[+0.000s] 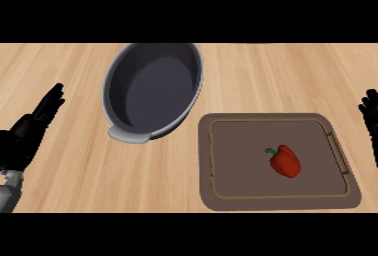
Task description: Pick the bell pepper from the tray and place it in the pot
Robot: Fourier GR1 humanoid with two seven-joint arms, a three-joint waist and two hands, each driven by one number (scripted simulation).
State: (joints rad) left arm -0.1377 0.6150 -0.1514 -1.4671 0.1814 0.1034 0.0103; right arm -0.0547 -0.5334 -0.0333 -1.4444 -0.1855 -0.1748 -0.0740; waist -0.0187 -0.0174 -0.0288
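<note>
Right hand (368, 120) sits at the far right edge, fingers straight and holding nothing, mostly cut off by the frame. Just inward lies the brown tray (221, 200), with the red bell pepper (286, 161) lying right of its middle, untouched. Up and left stands the dark pot (118, 82), apart from the tray. Left hand (33, 127) rests open at the left edge. Picking hasn't begun, I'd say; next, the right hand must come over the pepper and close round it.
</note>
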